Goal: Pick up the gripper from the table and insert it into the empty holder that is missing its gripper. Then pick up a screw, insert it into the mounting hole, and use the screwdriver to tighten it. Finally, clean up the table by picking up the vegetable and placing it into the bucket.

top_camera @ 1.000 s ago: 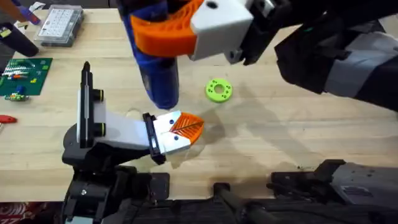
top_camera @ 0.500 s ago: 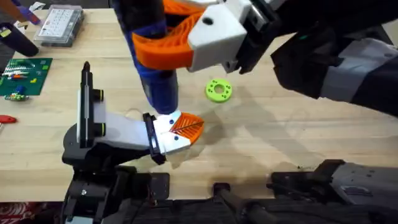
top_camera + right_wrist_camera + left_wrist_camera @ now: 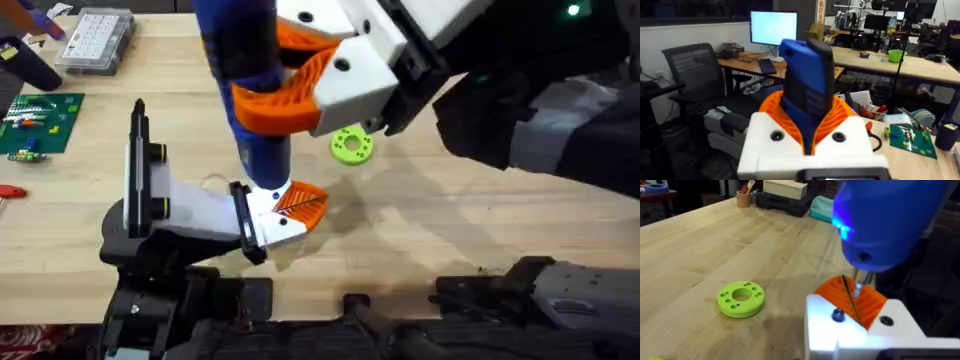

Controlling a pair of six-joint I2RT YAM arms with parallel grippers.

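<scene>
My right gripper [image 3: 262, 75] is shut on the screwdriver [image 3: 250, 90], a thick blue cylinder held upright between its orange ribbed pads [image 3: 840, 117]. The screwdriver [image 3: 885, 225] hangs right over the holder [image 3: 268, 222], the white mount at the end of the white and black left arm. Its thin metal bit [image 3: 857, 287] comes down at the orange gripper [image 3: 840, 292] seated in the holder [image 3: 840, 335]. In the overhead view this orange ribbed gripper [image 3: 303, 203] sticks out of the mount's right side. The vegetable and the bucket are out of view.
A lime-green disc with holes [image 3: 351, 145] lies on the wooden table just right of the screwdriver. At the far left are a green circuit board [image 3: 40, 122] and a clear parts box [image 3: 95, 40]. My right arm spans the upper right.
My right gripper has lowered the screwdriver and shifted it slightly right, bringing its tip down onto the holder. The left arm and holder have not moved.
</scene>
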